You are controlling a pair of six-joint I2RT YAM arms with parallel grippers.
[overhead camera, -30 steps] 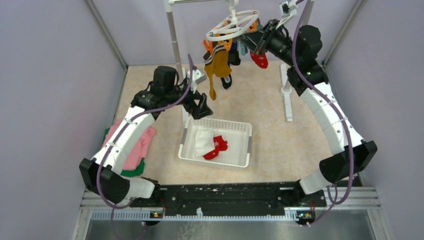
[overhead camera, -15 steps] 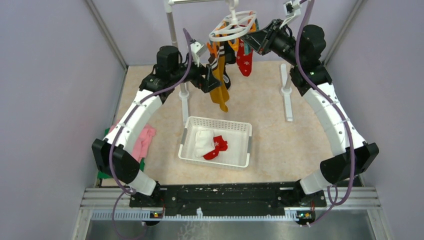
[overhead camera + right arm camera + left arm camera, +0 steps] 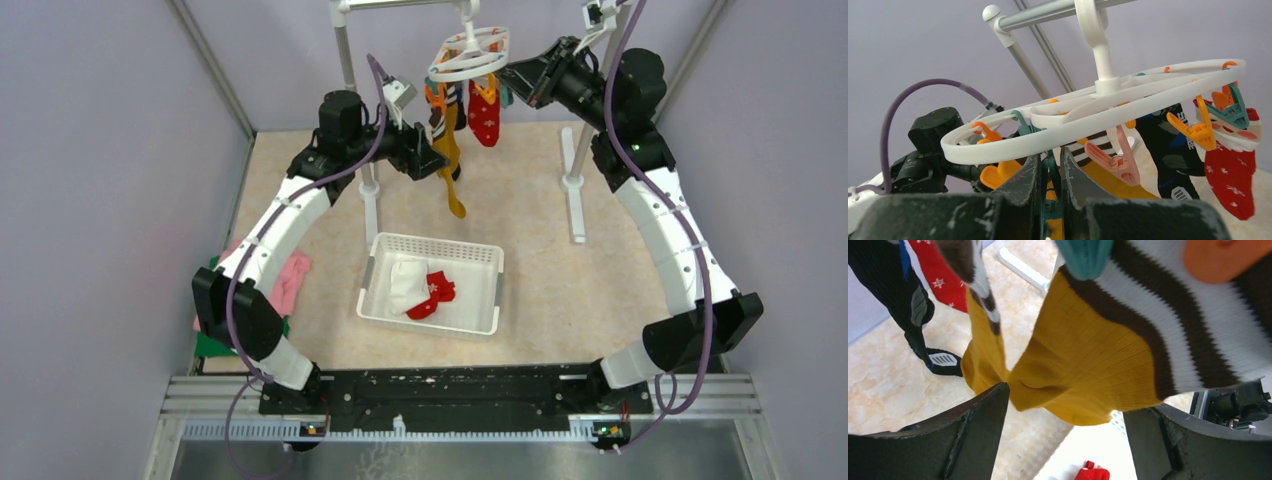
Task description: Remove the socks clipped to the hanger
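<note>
The white oval hanger [image 3: 468,55] hangs by its hook from the rack bar, also in the right wrist view [image 3: 1088,107]. A mustard sock [image 3: 450,150] with brown and white stripes, a red snowflake sock [image 3: 485,112] and a black sock [image 3: 1170,155] are clipped to it. My left gripper [image 3: 428,160] is open, and the mustard sock [image 3: 1083,365] hangs down between its fingers [image 3: 983,425]. My right gripper [image 3: 512,80] is shut on a teal clip [image 3: 1050,172] under the ring. A white sock [image 3: 407,283] and a red sock [image 3: 432,294] lie in the basket.
The white mesh basket [image 3: 480,255] sits mid-table below the hanger. The white rack pole [image 3: 352,100] stands behind my left arm, with a second foot [image 3: 574,185] at the right. A pink and green folded cloth [image 3: 290,285] lies at the left.
My left arm has risen from beside the basket up to the mustard sock. The hanger has stayed in about the same place, and my right gripper moved only a little.
</note>
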